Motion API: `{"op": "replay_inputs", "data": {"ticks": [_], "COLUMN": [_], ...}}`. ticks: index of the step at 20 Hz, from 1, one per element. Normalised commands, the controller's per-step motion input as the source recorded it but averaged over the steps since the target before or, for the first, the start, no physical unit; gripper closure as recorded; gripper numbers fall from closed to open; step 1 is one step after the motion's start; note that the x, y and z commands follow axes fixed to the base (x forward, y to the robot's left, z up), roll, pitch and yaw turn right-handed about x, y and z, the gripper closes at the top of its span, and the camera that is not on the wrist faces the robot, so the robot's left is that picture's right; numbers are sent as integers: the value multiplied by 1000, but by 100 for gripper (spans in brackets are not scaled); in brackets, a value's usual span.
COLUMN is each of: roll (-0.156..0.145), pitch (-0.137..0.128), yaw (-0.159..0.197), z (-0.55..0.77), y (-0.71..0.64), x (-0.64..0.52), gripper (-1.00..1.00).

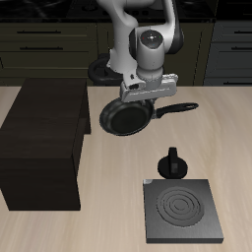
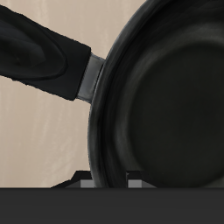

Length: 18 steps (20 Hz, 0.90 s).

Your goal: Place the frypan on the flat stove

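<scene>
frypan (image 1: 123, 118): your round black pan sits directly under the pincer, over the middle of the table toward its back edge, just beside the big box. whether it rests on the tabletop or hangs clear of it, you cannot tell from the exterior view.
handle (image 1: 177, 108): long, straight and black, it runs out sideways from the pan's rim, away from the box. in the wrist view the handle (image 2: 44, 57) joins the rim through a short grey neck, and the frypan (image 2: 166, 114) fills most of that picture.
pincer (image 1: 138, 98): your gripper stands right over the pan's rim, on the side where the handle starts. the fingers look closed in on the rim, but the contact itself is hidden, so you cannot tell for sure how wide they are or whether they have hold.
flat stove (image 1: 183, 211): dark grey slab with light rings on top, lying near the table's front edge, well apart from the pan.
knob (image 1: 173, 161): small and black, just behind the stove, between it and the pan.
box (image 1: 44, 143): large, dark brown, along the table's side, reaching from back toward front.
</scene>
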Motion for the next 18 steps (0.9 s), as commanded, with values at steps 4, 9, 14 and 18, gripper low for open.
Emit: {"op": "replay_inputs", "data": {"ticks": [4,9,14,18], "roll": [-6,-17,-30,-10], "pitch": [-40,-54,-67,-76], "yaw": [-14,-10,7,-29], "z": [282,330,321,507], "y": [-67,-45,-62,-20], "x": [42,43,74,8], "gripper": [100,100,100,100]}}
